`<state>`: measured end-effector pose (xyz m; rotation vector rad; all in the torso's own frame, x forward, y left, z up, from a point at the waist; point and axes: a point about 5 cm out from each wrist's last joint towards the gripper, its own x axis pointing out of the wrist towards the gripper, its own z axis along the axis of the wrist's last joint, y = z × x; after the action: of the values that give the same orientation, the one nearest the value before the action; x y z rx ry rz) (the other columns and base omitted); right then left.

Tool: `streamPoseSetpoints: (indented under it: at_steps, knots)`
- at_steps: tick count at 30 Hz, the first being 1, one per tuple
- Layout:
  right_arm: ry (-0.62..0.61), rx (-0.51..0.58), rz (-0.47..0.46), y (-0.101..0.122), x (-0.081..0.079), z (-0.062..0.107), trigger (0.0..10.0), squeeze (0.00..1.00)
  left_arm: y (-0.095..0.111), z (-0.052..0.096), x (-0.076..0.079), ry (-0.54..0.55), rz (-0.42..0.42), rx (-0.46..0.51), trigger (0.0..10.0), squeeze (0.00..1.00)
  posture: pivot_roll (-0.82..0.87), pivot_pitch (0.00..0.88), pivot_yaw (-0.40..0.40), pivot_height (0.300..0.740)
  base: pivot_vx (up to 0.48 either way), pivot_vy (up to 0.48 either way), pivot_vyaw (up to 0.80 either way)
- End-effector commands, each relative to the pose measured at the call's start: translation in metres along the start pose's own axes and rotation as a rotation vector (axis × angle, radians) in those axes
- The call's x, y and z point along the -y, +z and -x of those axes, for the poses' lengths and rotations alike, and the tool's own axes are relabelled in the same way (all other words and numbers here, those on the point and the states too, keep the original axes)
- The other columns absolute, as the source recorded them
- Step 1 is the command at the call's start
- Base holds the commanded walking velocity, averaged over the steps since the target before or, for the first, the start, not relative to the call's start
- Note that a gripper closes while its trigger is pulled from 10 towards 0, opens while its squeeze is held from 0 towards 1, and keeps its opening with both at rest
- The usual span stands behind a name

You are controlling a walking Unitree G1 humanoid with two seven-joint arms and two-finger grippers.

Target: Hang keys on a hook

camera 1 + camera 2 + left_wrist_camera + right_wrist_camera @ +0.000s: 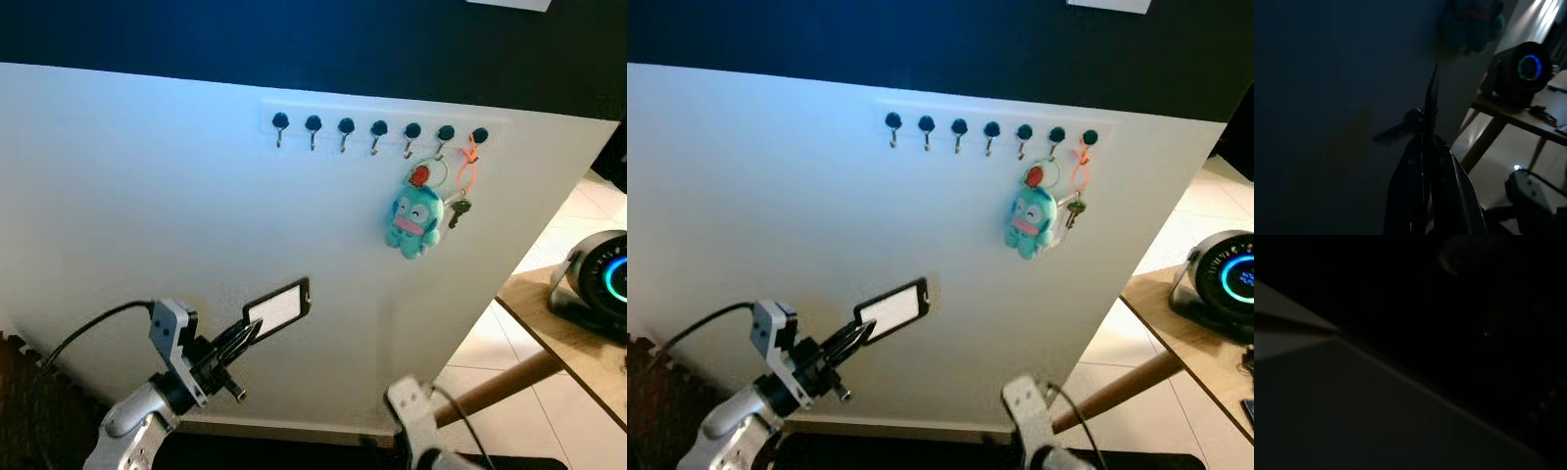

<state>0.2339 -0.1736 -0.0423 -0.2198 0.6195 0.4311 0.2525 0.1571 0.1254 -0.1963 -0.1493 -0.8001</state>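
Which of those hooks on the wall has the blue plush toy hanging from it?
The sixth hook from the left, second from the right. The plush dangles below it; the last hook holds an orange loop.

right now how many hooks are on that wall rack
7, in one row along the white rack. Counting from the robot's left, five hooks are bare, the sixth holds the teal plush keychain, and the seventh holds an orange loop.
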Motion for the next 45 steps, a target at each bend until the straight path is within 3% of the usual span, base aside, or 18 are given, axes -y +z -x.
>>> streamPoseSetpoints:
  at_steps: [1,6,8,16,17,24,29,45]
  knots:
    - [-0.009,-0.071,0.025,-0.015,0.0,0.005,10.0,0.0,0.008,-0.007,0.004,-0.021,-0.014,0.033,0.0,0.0,0.09,0.073,-0.101,0.74,0.0,0.0,0.0]
    - [-0.008,-0.111,0.028,-0.026,-0.003,0.009,10.0,0.0,0.025,-0.015,0.0,-0.013,-0.062,0.088,0.0,0.0,0.09,0.074,-0.102,0.74,0.0,0.0,0.0]
    - [-0.014,-0.144,0.045,-0.033,-0.004,0.011,10.0,0.0,0.043,-0.022,-0.006,0.014,-0.117,0.13,0.0,0.0,0.09,0.073,-0.104,0.74,0.0,0.0,0.0]
    - [-0.024,-0.158,0.05,-0.035,-0.003,0.012,10.0,0.0,0.068,-0.032,-0.013,0.043,-0.188,0.216,0.0,0.0,0.09,0.07,-0.105,0.74,0.0,0.0,0.0]
    - [-0.026,-0.16,0.052,-0.035,-0.003,0.012,10.0,0.0,0.08,-0.036,-0.015,0.058,-0.217,0.258,0.0,0.0,0.09,0.07,-0.105,0.74,0.0,0.0,0.0]
    - [-0.029,-0.156,0.051,-0.034,-0.004,0.011,10.0,0.0,0.097,-0.041,-0.019,0.066,-0.235,0.317,0.0,0.0,0.09,0.07,-0.102,0.74,0.0,0.0,0.0]
    - [-0.031,-0.153,0.048,-0.033,-0.003,0.011,10.0,0.0,0.112,-0.04,-0.022,0.082,-0.206,0.392,0.0,0.0,0.09,0.072,-0.103,0.74,0.0,0.0,0.0]
    - [-0.021,-0.118,0.037,-0.026,-0.004,0.008,10.0,0.0,0.13,-0.045,-0.028,0.121,-0.234,0.457,0.0,0.0,0.09,0.067,-0.107,0.74,0.0,0.0,0.0]
